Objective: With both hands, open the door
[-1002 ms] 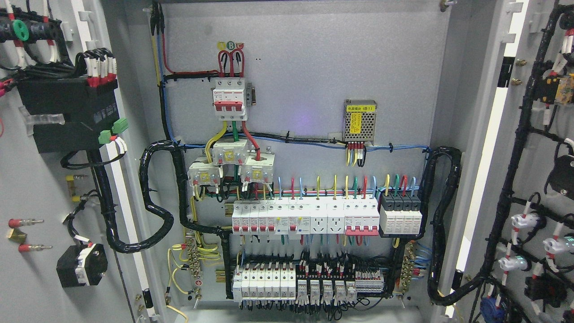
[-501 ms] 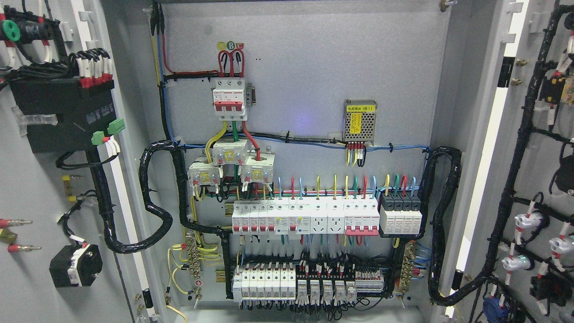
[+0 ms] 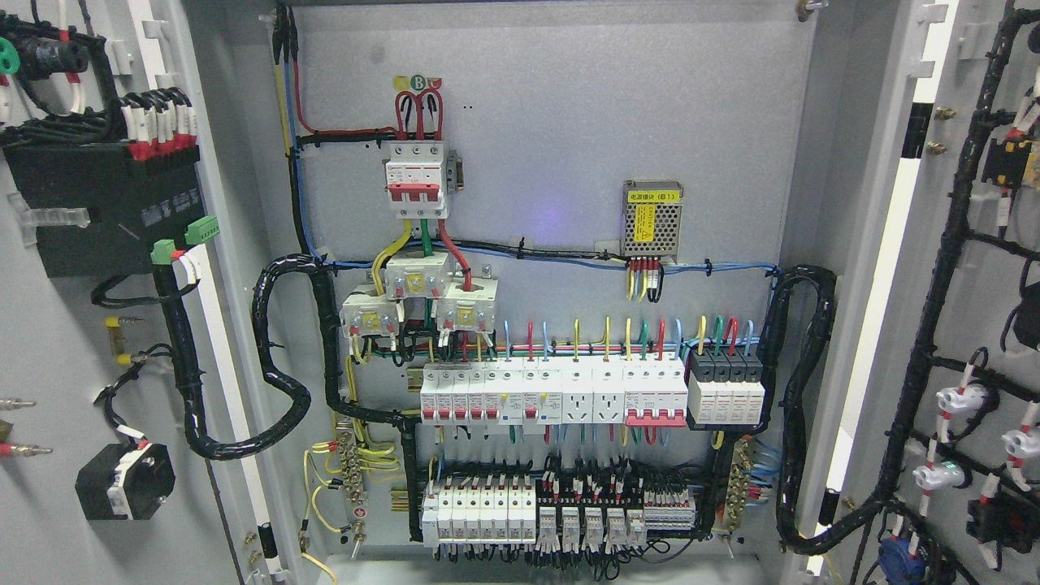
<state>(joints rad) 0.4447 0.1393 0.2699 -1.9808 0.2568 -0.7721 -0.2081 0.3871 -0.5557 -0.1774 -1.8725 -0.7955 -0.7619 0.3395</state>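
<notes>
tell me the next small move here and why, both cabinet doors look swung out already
Probably ease both doors out slightly further, then stop. The left door and right door already stand wide, leaving the breaker panel fully exposed. Neither hand is in view, so I cannot tell what grip remains.

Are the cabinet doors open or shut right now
Open: both doors, left and right, show their wired insides, and the breakers are in full view.

Bright, even light floods the cabinet back panel (image 3: pixel 552 122), with soft shadows only. A faint violet glare spot (image 3: pixel 551 218) sits mid-panel, and a blown-out white strip (image 3: pixel 881 268) glows along the right door's edge. Focus is crisp centrally, slightly softer toward the sides.
</notes>
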